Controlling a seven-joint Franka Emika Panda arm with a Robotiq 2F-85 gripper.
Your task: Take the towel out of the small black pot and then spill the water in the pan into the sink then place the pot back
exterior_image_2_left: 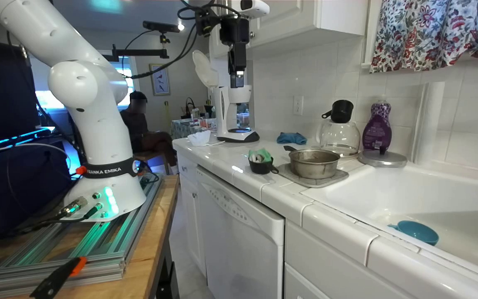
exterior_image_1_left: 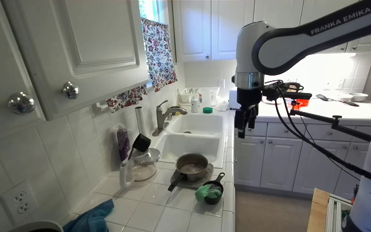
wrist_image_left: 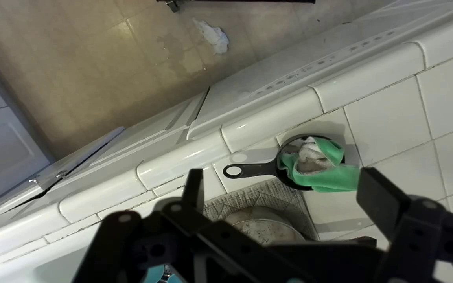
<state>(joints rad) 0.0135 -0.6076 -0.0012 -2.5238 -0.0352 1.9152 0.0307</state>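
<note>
A small black pot (exterior_image_1_left: pixel 214 200) with a short handle stands near the counter's front edge; it also shows in an exterior view (exterior_image_2_left: pixel 259 167) and the wrist view (wrist_image_left: pixel 256 169). A green and white towel (wrist_image_left: pixel 328 179) is bunched in it and hangs over its rim; both exterior views show it (exterior_image_1_left: pixel 207 192) (exterior_image_2_left: pixel 260 155). A larger metal pan (exterior_image_1_left: pixel 193 176) with a black handle sits beside the pot (exterior_image_2_left: pixel 315 166); whether it holds water is unclear. The white sink (exterior_image_1_left: pixel 222 151) is beyond the pan. My gripper (exterior_image_1_left: pixel 246 127) is open and empty, high above the counter (exterior_image_2_left: pixel 237 79) (wrist_image_left: pixel 283 177).
A grey mat (exterior_image_2_left: pixel 322 181) lies under the pan. A glass carafe (exterior_image_2_left: pixel 338 137) with a black cup (exterior_image_2_left: pixel 342 111), a lid (exterior_image_2_left: pixel 382 159) and a purple bottle (exterior_image_2_left: pixel 377 128) stand along the wall. A blue cup (exterior_image_2_left: pixel 416 231) lies in the sink. The faucet (exterior_image_1_left: pixel 163 117) and upper cabinets (exterior_image_1_left: pixel 101 38) overhang.
</note>
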